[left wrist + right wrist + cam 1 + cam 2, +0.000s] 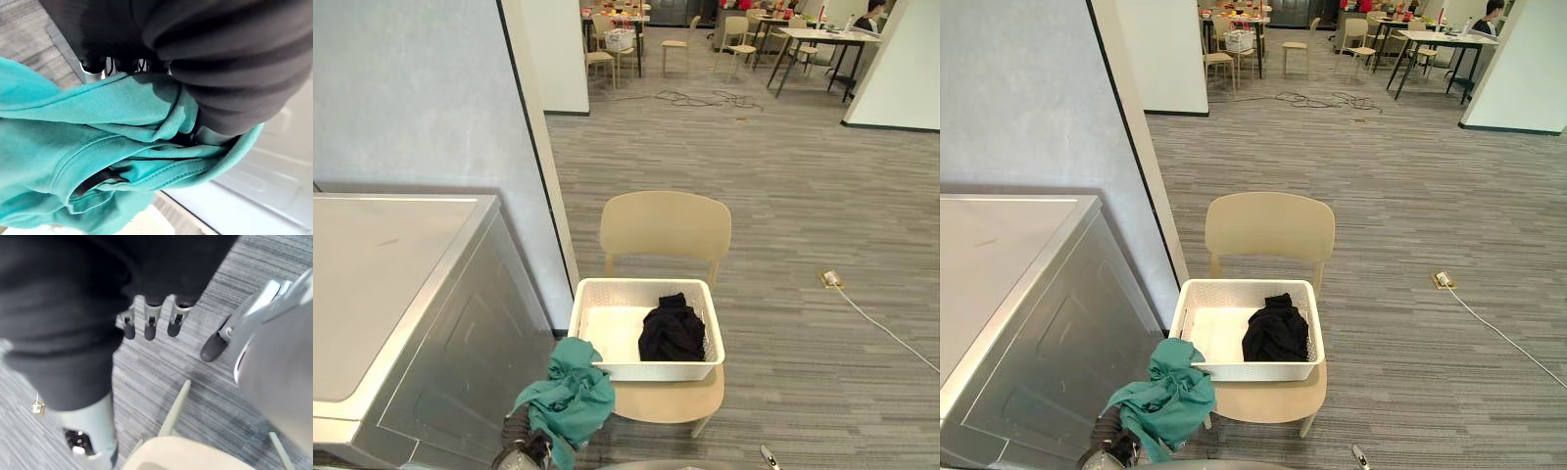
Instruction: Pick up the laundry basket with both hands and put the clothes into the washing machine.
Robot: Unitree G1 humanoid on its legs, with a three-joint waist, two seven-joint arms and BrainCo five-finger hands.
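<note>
Left hand (225, 73) low in front of the washing machine (382, 284), wrapped in a teal garment (570, 397); fingers curled round the cloth. From the left wrist view, folds and a stitched seam of that teal cloth bunched right against the dark cover, with the finger roots running into it. Right hand (149, 323) low and apart from the left, near the chair's front edge, fingers hanging loose and parted from the thumb, nothing between them; from its wrist view, a pale seat edge and slim chair legs beneath the fingertips, striped carpet past them. Just beyond the left hand, white laundry basket (646, 371) resting on the seat of a beige chair (666, 223), untouched by either hand, the teal garment overlapping its near corner on the left hand's side. Inside the basket, a crumpled black garment (672, 330) toward the right hand's side, bare white bottom on the other half. Washing machine grey with a flat top, outward of the left hand, backed by a pale wall (411, 88). Grey striped carpet floor (783, 196) all around; out beyond the right hand, a floor socket (830, 280) with a white cable (886, 328). Farthest off, loose black cables (705, 98), more chairs, tables (827, 37) and a seated person (871, 15).
</note>
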